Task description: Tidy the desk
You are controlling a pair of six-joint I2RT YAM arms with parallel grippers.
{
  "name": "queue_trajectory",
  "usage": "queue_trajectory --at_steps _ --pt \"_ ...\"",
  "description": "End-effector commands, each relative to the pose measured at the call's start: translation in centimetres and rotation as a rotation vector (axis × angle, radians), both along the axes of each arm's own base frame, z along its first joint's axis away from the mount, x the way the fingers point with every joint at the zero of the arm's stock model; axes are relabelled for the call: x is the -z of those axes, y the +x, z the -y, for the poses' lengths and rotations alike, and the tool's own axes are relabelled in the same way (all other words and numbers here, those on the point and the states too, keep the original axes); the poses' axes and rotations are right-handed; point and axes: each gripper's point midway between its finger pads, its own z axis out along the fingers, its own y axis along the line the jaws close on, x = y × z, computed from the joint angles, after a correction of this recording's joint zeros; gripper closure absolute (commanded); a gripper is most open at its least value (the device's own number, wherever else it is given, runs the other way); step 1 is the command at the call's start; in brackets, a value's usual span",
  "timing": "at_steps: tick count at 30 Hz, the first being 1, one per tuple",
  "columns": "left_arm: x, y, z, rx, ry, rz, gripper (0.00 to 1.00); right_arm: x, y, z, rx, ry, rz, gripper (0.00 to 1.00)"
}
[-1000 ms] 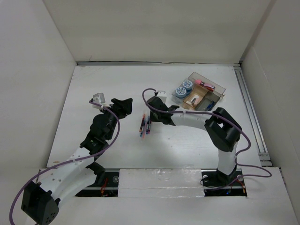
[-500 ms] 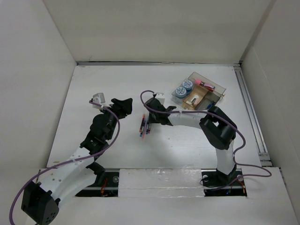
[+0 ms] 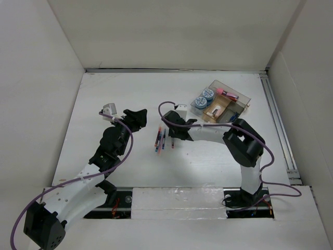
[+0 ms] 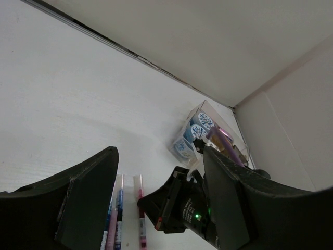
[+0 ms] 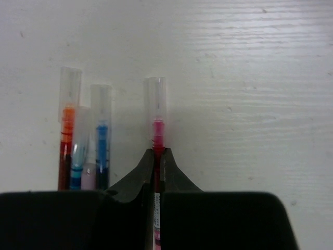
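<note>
Your right hand point(image 5: 157, 156) is closed on the red pen point(image 5: 155, 112). Lift straight up, avoiding the pens point(image 5: 83, 130) at its nine o'clock. Your left hand point(image 3: 136, 116) sits open, empty.

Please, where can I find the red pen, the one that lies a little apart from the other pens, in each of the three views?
Top external: the red pen lies just below the picture's centre.
Left wrist: the pen is at the bottom edge, left of centre.
Right wrist: the pen stands in the centre, pinched by the right gripper.
Shared landmark: the bunch of other pens, just left of it in every view.
</note>
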Motion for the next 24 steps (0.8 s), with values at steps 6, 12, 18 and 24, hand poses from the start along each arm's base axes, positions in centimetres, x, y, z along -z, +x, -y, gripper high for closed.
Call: queue_trajectory --at_steps 6,12,18,24 --pt "-1.0 0.0 0.2 0.011 -0.009 0.037 0.37 -8.2 3.1 6.5 0.169 0.146 0.172 1.00" --pt "-1.1 -0.1 0.2 0.013 -0.011 0.039 0.37 -11.6 7.2 17.4 0.473 0.267 0.259 1.00" --pt "-1.3 -0.1 0.1 0.010 -0.014 0.044 0.37 -10.4 7.9 23.4 0.626 0.408 0.242 0.99" --pt "-1.1 -0.1 0.3 0.014 -0.015 0.042 0.37 -9.1 7.9 29.1 0.786 0.412 0.237 0.99"
